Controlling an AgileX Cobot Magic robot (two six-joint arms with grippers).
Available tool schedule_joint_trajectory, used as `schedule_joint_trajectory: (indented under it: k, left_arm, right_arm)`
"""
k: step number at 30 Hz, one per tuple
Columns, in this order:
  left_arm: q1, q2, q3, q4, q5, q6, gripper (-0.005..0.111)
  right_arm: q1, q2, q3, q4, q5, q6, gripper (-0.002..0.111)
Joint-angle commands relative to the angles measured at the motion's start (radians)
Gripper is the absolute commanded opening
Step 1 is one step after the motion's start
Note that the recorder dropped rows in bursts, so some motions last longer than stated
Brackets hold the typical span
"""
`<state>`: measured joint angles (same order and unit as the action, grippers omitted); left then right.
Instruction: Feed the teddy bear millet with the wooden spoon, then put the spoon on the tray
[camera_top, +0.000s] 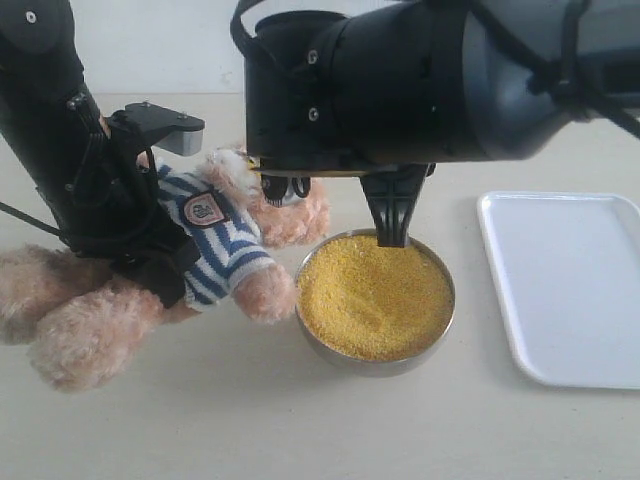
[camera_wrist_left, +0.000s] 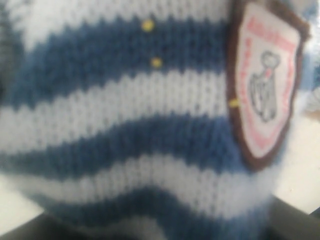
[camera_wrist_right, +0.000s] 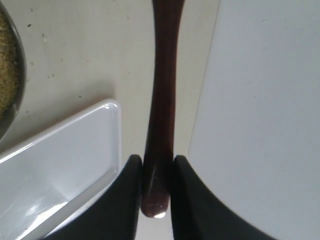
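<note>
The teddy bear lies on its back at the left, its striped shirt and chest badge filling the left wrist view. My left gripper is clamped round its torso. A few yellow grains stick to the shirt. The millet fills a round metal bowl beside the bear's paw. My right gripper is shut on the wooden spoon's handle and its fingers are steeply tilted. The spoon's bowl is hidden. The white tray lies to the right.
The right arm's bulky black body hangs across the top of the exterior view above the bowl. A corner of the tray and the bowl's edge show in the right wrist view. The tabletop is pale beige.
</note>
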<state>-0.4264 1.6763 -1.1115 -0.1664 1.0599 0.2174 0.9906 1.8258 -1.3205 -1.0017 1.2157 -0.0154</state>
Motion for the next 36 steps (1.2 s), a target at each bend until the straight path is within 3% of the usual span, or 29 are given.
schedule_joint_trajectory:
  k: [1, 36]
  left_arm:
    - [-0.002, -0.005, -0.006, -0.002, 0.006, 0.007, 0.004]
    - [-0.002, -0.005, -0.006, -0.002, 0.010, 0.007, 0.004]
  right_arm:
    - [0.033, -0.001, 0.005, -0.047, 0.005, 0.009, 0.000]
    - [0.045, -0.003, 0.005, -0.094, 0.005, 0.015, 0.000]
